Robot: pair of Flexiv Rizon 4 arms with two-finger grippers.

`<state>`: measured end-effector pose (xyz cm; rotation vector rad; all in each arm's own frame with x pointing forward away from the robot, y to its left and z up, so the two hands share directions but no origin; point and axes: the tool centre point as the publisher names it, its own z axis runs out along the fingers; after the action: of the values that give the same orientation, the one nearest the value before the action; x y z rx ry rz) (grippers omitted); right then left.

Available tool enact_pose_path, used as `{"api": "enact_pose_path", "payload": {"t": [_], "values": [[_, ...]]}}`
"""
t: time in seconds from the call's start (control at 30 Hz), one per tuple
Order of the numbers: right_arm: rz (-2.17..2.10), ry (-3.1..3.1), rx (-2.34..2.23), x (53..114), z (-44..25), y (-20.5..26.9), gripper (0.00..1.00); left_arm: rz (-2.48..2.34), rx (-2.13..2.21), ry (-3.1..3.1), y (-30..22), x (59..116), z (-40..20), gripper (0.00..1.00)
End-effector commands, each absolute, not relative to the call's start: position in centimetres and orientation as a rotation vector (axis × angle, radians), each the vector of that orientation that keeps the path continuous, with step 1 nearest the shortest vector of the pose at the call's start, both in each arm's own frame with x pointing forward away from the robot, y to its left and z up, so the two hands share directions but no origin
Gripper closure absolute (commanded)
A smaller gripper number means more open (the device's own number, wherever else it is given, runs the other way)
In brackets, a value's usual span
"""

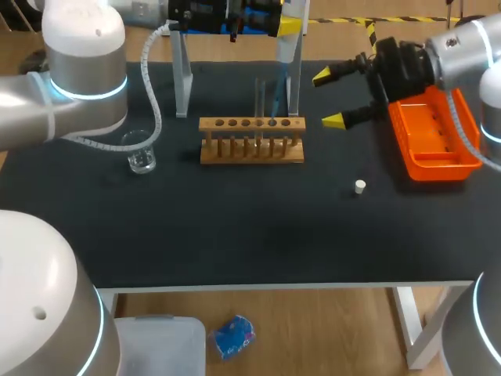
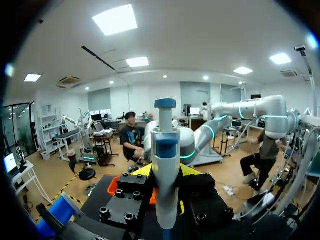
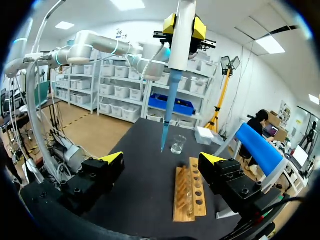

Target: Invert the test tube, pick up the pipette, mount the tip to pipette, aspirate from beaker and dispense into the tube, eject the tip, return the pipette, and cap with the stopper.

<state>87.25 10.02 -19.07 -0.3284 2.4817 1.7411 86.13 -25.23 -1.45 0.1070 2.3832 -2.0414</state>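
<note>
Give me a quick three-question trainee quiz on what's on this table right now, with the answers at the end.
1. Fill in: in the head view, the beaker stands to the ___ of the wooden rack.
2. True or false: the right hand is shut on the stopper.
3. What does the left hand hold? A the beaker, B the pipette, C the stopper.
Key: 1 left; 2 false, it is open and empty; 3 B.

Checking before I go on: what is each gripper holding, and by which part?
Left gripper grips the pipette by its body; right gripper holds nothing.
</note>
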Motion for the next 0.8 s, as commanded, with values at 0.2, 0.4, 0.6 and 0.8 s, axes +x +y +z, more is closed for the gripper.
{"api": "enact_pose_path", "payload": {"t": [0.2, 0.4, 0.6, 0.8], "values": [[1.738, 2.481, -0.326, 87.0, -19.1, 10.0, 0.00, -2.039, 0.104, 2.385, -25.1, 86.1, -1.3, 1.00], [1.789, 2.485, -0.294, 86.6, -19.4, 10.1, 0.00, -2.069, 0.096, 2.360, -25.5, 84.9, -3.0, 1.00], [1.934, 2.424, -0.177, 85.1, -19.8, 9.7, 0.00, -2.126, 0.081, 2.238, -25.3, 82.8, -4.3, 1.00], [2.035, 2.364, -0.146, 83.5, -19.7, 9.6, 0.00, -2.135, 0.039, 2.224, -25.5, 81.5, -5.6, 1.00]]}}
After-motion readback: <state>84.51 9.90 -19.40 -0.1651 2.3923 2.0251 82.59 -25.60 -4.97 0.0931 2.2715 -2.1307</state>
